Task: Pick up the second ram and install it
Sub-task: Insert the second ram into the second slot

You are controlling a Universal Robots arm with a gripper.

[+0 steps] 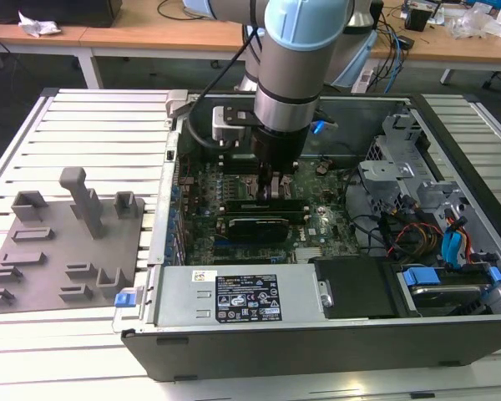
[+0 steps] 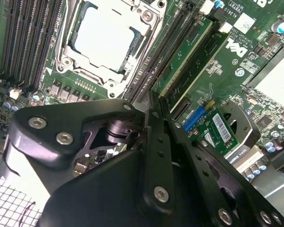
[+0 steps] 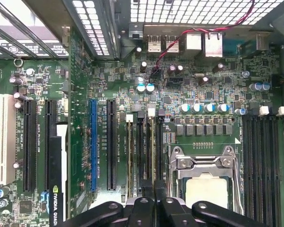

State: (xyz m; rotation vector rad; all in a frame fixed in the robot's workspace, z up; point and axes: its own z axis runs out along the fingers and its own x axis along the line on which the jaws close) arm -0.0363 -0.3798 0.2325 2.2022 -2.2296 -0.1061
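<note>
The gripper point(image 1: 271, 185) stands low over the motherboard point(image 1: 317, 219), fingers drawn narrow, apparently pressing the second ram point(image 2: 185, 59) into a slot in front of the processor socket point(image 2: 103, 35). If the stick sits skewed, downward force could bend it or leave one end unlatched.
</note>
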